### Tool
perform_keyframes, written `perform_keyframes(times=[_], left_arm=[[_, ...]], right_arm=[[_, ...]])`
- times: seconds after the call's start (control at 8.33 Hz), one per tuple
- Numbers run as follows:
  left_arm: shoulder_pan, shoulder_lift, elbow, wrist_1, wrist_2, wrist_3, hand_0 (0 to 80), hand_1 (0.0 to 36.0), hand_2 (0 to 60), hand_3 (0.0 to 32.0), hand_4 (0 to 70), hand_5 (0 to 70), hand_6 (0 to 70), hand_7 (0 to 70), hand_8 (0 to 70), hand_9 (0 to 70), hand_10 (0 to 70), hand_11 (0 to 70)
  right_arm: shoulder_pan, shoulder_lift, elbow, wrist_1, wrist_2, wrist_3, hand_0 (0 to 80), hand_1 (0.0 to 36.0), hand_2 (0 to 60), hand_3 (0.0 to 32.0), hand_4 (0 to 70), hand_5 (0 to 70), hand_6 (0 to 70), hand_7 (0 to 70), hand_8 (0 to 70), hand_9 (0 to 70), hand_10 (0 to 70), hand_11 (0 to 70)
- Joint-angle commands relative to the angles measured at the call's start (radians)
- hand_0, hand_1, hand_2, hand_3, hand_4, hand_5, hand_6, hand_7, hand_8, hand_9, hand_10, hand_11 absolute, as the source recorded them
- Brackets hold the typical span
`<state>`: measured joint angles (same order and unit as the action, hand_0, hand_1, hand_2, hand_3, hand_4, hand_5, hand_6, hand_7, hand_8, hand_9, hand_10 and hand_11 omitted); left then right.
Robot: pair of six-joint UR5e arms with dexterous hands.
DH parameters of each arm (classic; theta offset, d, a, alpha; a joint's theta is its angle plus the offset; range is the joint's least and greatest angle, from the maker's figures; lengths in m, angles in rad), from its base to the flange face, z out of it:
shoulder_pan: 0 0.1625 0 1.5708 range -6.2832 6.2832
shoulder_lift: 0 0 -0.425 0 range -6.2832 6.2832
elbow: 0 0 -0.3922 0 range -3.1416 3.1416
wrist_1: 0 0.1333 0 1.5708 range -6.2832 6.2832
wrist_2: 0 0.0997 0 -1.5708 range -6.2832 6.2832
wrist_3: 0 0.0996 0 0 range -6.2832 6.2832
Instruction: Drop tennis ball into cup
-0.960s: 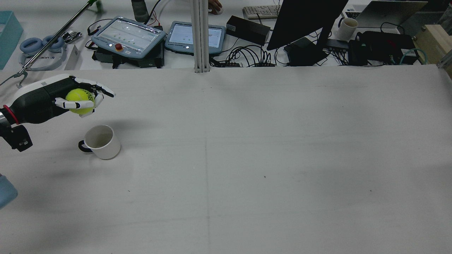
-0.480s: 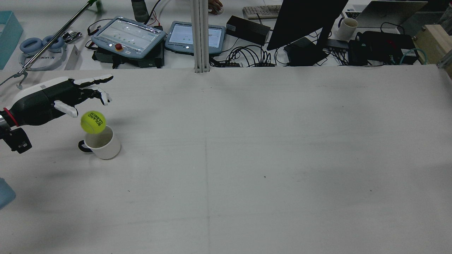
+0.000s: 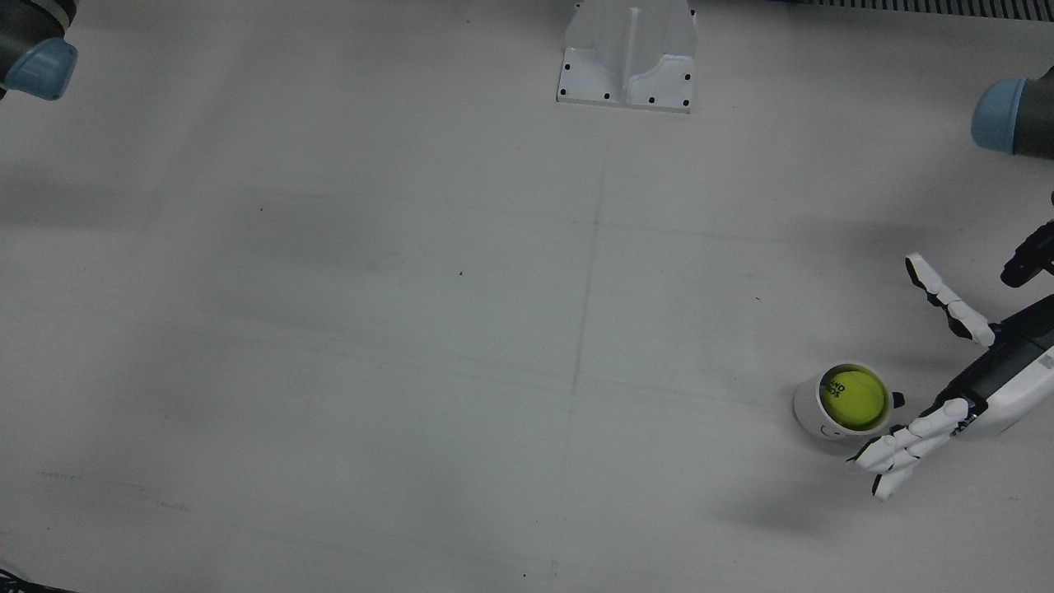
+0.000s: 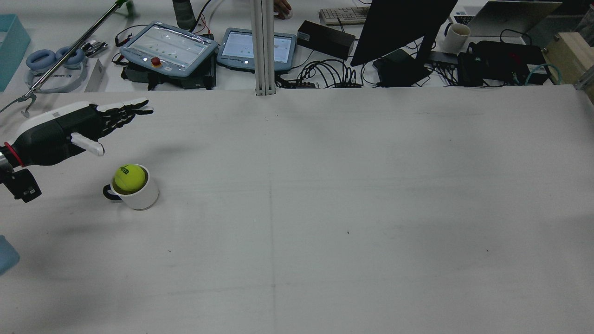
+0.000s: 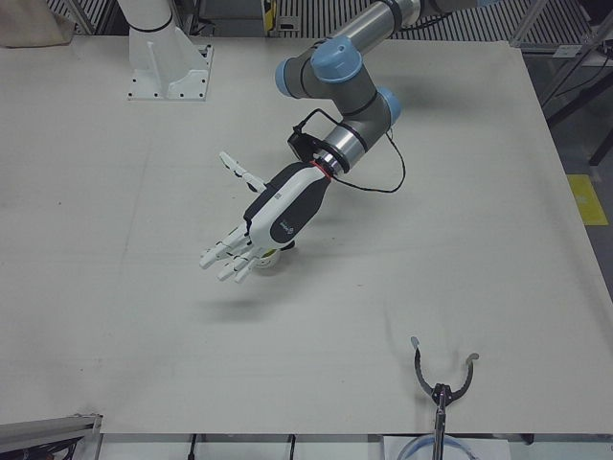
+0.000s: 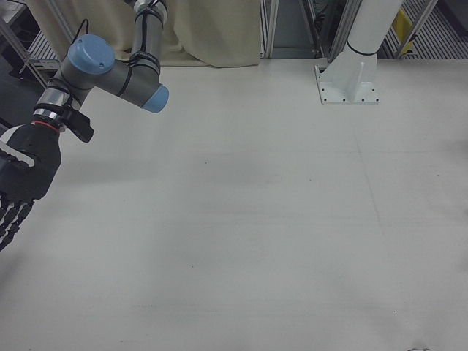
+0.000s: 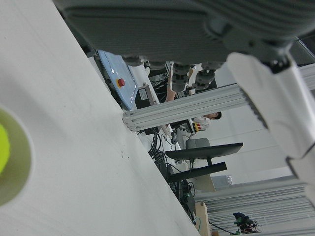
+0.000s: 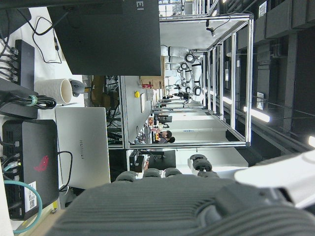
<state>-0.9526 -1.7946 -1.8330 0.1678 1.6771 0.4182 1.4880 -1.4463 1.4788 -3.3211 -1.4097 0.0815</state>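
We see the yellow-green felt tennis ball [image 4: 129, 178] sitting inside the white ceramic cup [image 4: 139, 195], its top rising just above the rim; in the front view the ball [image 3: 855, 397] fills most of the cup's [image 3: 809, 412] mouth, with dark print on its upper face. The cup stands upright on the white table [image 4: 325, 208], at the table's left side in the rear view, and its dark handle [image 4: 107, 193] points left, toward the arm. The cup holds only the ball.

The left hand [image 4: 74, 127] hangs above the table just beyond the cup, apart from it, released and holding nothing: its fingers [image 4: 132, 109] are stretched out straight toward the right and far side, and the thumb [image 4: 88, 144] juts out toward the cup. In the left-front view the same hand [image 5: 263, 225] covers most of the cup, of which only a sliver shows beneath the palm. In the front view the hand [image 3: 980, 375] lies to the right of the cup, its fingers spread on either side.

The right hand [image 6: 18, 183] shows at the left edge of the right-front view, fingers pointing downward and partly cut off; we cannot tell whether they are spread or curled.

The table around the cup is bare. Beyond its far edge stand two blue-grey teach pendants [image 4: 169, 48], a black monitor [image 4: 399, 28], tangled black cables [image 4: 325, 74], a keyboard [image 4: 343, 15] and a second white mug [image 4: 455, 37]. A metal grabber tool [image 5: 441, 383] lies at the near edge in the left-front view.
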Motion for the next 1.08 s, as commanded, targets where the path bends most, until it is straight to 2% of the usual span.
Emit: perform_keyframes(times=[0.0,0.12,0.24,0.48,0.6,0.72,0.84,0.96], left_arm=[[-0.033,-0.005,-0.104,0.071,0.006,-0.031,37.8,10.3,9.0,0.0,6.6,0.0,0.2,13.2,0.0,1.2,0.0,0.0],[-0.179,-0.012,-0.114,0.106,0.006,-0.032,38.4,11.7,9.4,0.0,0.0,0.0,0.0,10.4,0.0,0.6,0.0,0.0],[-0.274,-0.025,-0.095,0.130,0.006,-0.033,42.3,13.8,7.9,0.0,0.0,0.0,0.1,9.4,0.0,0.5,0.0,0.0],[-0.397,-0.133,0.012,0.205,0.004,-0.032,45.1,15.6,7.0,0.0,0.0,0.0,0.0,8.8,0.0,0.3,0.0,0.0],[-0.412,-0.137,0.067,0.205,0.003,-0.035,46.0,16.1,4.6,0.0,0.0,0.0,0.0,10.0,0.0,0.6,0.0,0.0],[-0.411,-0.131,0.089,0.213,0.003,-0.038,46.7,16.6,2.4,0.0,0.0,0.0,0.0,10.5,0.0,0.7,0.0,0.0],[-0.410,-0.126,0.089,0.251,0.007,-0.065,46.5,16.4,3.2,0.0,0.0,0.0,0.0,10.7,0.0,0.7,0.0,0.0],[-0.408,-0.120,0.078,0.278,0.010,-0.126,45.8,15.8,4.4,0.0,0.0,0.0,0.0,9.5,0.0,0.5,0.0,0.0]], right_arm=[[0.000,0.000,0.000,0.000,0.000,0.000,0.0,0.0,0.0,0.0,0.0,0.0,0.0,0.0,0.0,0.0,0.0,0.0],[0.000,0.000,0.000,0.000,0.000,0.001,0.0,0.0,0.0,0.0,0.0,0.0,0.0,0.0,0.0,0.0,0.0,0.0],[0.000,0.000,0.000,0.000,0.000,0.001,0.0,0.0,0.0,0.0,0.0,0.0,0.0,0.0,0.0,0.0,0.0,0.0],[0.002,0.001,0.002,0.000,0.000,0.001,0.0,0.0,0.0,0.0,0.0,0.0,0.0,0.0,0.0,0.0,0.0,0.0],[0.002,0.000,0.002,0.000,0.000,0.000,0.0,0.0,0.0,0.0,0.0,0.0,0.0,0.0,0.0,0.0,0.0,0.0],[0.002,0.000,0.003,0.000,0.000,0.000,0.0,0.0,0.0,0.0,0.0,0.0,0.0,0.0,0.0,0.0,0.0,0.0],[0.002,0.000,0.003,0.000,0.000,0.000,0.0,0.0,0.0,0.0,0.0,0.0,0.0,0.0,0.0,0.0,0.0,0.0],[0.002,0.000,0.003,0.000,0.000,0.000,0.0,0.0,0.0,0.0,0.0,0.0,0.0,0.0,0.0,0.0,0.0,0.0]])
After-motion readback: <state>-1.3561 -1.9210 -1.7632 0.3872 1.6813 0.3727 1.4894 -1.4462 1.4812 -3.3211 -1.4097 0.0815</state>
